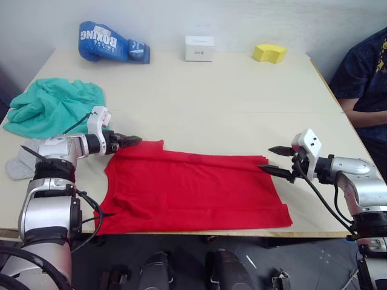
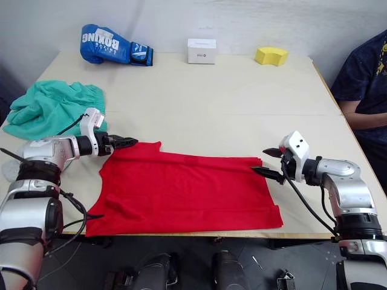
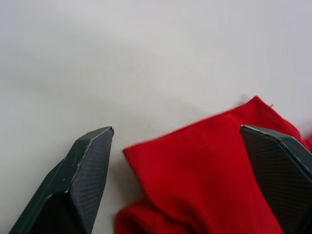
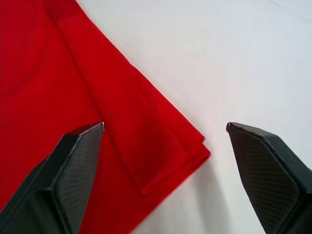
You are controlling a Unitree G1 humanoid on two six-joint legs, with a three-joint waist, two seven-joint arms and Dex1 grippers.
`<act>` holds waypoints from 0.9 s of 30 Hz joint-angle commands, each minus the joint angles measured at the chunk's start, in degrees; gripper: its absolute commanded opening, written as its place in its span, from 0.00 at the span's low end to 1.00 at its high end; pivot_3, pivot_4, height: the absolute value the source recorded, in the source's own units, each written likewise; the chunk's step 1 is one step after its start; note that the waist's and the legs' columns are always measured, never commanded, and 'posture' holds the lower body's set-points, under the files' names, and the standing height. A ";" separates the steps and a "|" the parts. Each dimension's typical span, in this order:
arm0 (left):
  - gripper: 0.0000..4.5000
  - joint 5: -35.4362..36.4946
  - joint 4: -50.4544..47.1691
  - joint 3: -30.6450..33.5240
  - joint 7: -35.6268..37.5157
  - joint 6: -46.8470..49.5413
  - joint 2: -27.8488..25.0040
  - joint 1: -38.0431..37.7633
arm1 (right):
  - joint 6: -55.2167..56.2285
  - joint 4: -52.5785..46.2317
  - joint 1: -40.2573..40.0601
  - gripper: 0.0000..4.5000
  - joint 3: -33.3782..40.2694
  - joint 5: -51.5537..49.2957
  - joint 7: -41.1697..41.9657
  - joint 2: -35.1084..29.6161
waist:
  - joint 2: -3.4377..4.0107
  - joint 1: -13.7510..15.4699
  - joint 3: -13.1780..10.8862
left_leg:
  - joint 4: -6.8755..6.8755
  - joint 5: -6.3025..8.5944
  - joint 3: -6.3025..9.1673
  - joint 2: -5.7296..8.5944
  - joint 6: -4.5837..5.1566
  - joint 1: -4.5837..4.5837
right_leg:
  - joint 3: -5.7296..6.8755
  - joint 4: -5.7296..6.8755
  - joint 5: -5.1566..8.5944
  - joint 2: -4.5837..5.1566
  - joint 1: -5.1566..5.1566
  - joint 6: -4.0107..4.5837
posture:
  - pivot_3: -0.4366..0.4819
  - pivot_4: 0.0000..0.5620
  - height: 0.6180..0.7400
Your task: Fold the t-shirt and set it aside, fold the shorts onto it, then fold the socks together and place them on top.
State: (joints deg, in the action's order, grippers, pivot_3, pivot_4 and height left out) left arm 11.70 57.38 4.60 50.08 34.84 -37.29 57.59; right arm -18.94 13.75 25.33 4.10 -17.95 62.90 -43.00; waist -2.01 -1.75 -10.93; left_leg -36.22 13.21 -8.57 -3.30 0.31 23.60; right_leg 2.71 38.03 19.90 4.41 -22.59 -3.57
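The red t-shirt (image 1: 193, 190) lies flat near the table's front edge as a wide band, with its doubled layers showing at the right corner (image 4: 146, 146). My left gripper (image 1: 134, 141) is at its far-left corner, open, and the red corner (image 3: 204, 165) sits between the fingers. At the far-right corner my right gripper (image 1: 266, 159) is also open and holds nothing. The teal shorts (image 1: 54, 106) lie bunched at the back left. A light grey piece of the socks (image 1: 18, 164) shows at the left edge, partly behind my left arm.
A blue boxing glove (image 1: 112, 43), a white box (image 1: 199, 48) and a yellow block (image 1: 269, 52) line the table's far edge. A person in dark blue (image 1: 366, 72) sits at the right side. Bare tabletop (image 1: 230, 103) lies beyond the t-shirt.
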 commanded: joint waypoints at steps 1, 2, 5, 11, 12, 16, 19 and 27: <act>0.87 -2.34 3.56 -0.85 0.74 -3.41 -0.22 1.32 | 0.35 -1.30 0.64 0.91 1.26 -0.88 -0.18 -0.17 | 0.00 0.05 0.00 | -0.01 0.00 0.00 0.01 0.01 -0.01 | 0.00 0.00 0.00 0.02 0.01 0.00 | 0.48 0.27 1.00; 0.83 -2.68 4.08 -0.99 1.12 -3.94 -0.28 1.57 | 0.45 -1.25 0.64 0.91 1.23 -0.78 -0.14 -0.26 | 0.00 0.04 0.00 | -0.01 0.00 0.00 0.01 0.01 -0.01 | 0.00 0.00 0.00 0.03 0.01 0.00 | 0.48 0.27 1.00; 0.62 -3.49 4.32 -1.62 3.41 -4.36 -0.76 1.87 | 0.59 -1.02 0.74 0.91 1.31 -0.64 -0.03 -0.57 | 0.00 0.09 0.00 | 0.00 0.00 0.00 0.01 0.01 0.00 | -0.01 -0.01 0.00 0.03 0.01 0.00 | 0.48 0.27 1.00; 0.19 -4.07 2.80 -1.37 5.50 -5.10 -1.60 1.00 | 2.05 1.06 1.32 0.91 1.16 0.72 -0.59 -0.96 | 0.00 0.03 0.00 | 0.01 0.01 0.00 0.01 0.02 0.02 | 0.00 -0.04 0.00 0.02 -0.01 0.00 | 0.48 0.27 1.00; 0.13 -3.82 2.42 -0.94 5.56 -5.50 -1.62 0.73 | 2.64 1.50 1.44 0.91 0.67 1.23 -0.32 -1.04 | 0.00 0.02 0.00 | 0.01 0.01 0.00 0.01 0.02 0.02 | 0.00 -0.03 0.00 0.02 -0.01 0.00 | 0.48 0.27 1.00; 0.01 -3.34 0.83 -0.33 6.63 -6.33 -1.64 -0.16 | 4.40 2.77 1.93 0.91 -0.30 2.39 0.72 -0.86 | 0.00 0.00 0.00 | 0.01 0.01 0.01 0.01 0.02 0.02 | -0.02 -0.03 0.00 0.02 -0.01 0.00 | 0.48 0.27 1.00; 0.00 -3.35 -0.14 -0.11 6.64 -6.60 -1.55 -0.93 | 5.27 3.78 2.48 0.79 -1.28 2.93 1.38 -0.56 | 0.00 0.00 0.00 | 0.01 0.01 0.00 0.01 0.02 0.02 | -0.02 -0.03 0.00 0.02 -0.01 0.00 | 0.48 0.27 1.00; 0.00 -3.03 -1.61 0.30 6.57 -6.51 -1.71 -1.70 | 6.80 5.23 2.72 0.18 -1.69 3.58 2.13 0.04 | 0.00 0.04 0.00 | 0.00 0.01 0.01 0.00 0.02 0.02 | -0.01 -0.02 0.00 0.02 -0.01 0.00 | 0.48 0.27 1.00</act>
State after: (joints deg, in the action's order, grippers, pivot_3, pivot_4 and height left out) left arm 7.93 57.69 3.55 56.21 28.73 -37.71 55.64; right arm -13.28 19.31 27.82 2.40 -14.19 64.44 -42.79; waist -2.01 -1.71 -10.93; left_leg -36.22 13.22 -8.56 -3.29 0.32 23.62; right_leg 2.69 38.01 19.90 4.44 -22.60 -3.57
